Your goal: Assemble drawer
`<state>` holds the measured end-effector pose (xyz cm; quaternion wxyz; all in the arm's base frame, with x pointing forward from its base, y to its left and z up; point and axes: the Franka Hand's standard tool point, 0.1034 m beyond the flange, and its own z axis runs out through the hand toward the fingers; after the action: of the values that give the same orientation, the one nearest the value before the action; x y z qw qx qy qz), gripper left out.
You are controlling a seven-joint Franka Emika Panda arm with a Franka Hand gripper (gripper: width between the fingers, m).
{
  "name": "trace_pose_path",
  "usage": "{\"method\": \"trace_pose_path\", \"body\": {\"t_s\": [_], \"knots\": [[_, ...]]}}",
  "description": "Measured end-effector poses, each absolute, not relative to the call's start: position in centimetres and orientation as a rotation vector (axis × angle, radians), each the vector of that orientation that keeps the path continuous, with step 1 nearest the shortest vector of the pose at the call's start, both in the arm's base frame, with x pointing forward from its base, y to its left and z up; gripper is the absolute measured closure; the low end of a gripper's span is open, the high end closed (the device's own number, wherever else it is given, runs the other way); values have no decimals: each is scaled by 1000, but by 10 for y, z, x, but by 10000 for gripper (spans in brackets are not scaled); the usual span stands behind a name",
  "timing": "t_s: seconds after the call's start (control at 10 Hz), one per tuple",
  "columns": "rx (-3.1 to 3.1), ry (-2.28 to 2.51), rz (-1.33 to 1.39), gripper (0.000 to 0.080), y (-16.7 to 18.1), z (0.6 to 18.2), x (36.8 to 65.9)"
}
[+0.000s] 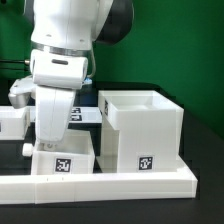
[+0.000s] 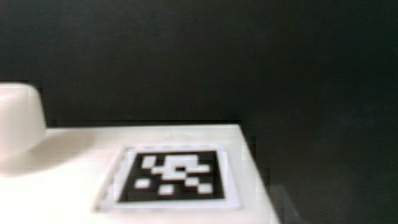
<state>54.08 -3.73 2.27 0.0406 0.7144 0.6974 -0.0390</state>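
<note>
Tray [image 1: 62, 163] just beneath gripper [image 1: 57, 145], not yet inside box shell [image 1: 140, 125] alongside; insertion left. Finger spread: cannot tell.

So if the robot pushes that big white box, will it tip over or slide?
Probably slide: the box shell looks broad-based, sitting flat on the table. It seems stiff, with straight, plastic-looking walls. It is hollow and open on top, so it is likely light for its size.

box shell [image 1: 143, 130] just beside tray [image 1: 80, 160], rail [image 1: 120, 186] fronting both
</note>
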Motion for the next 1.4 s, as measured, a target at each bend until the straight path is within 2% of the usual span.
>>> {"method": "trace_pose_path", "body": {"t_s": [0.8,1.2,1.4], "knots": [[2203,2134,-109,757,-36,21,541],[2220,2198,-28,757,-61,21,539],[2224,2193,-34,757,-60,20,538]]}}
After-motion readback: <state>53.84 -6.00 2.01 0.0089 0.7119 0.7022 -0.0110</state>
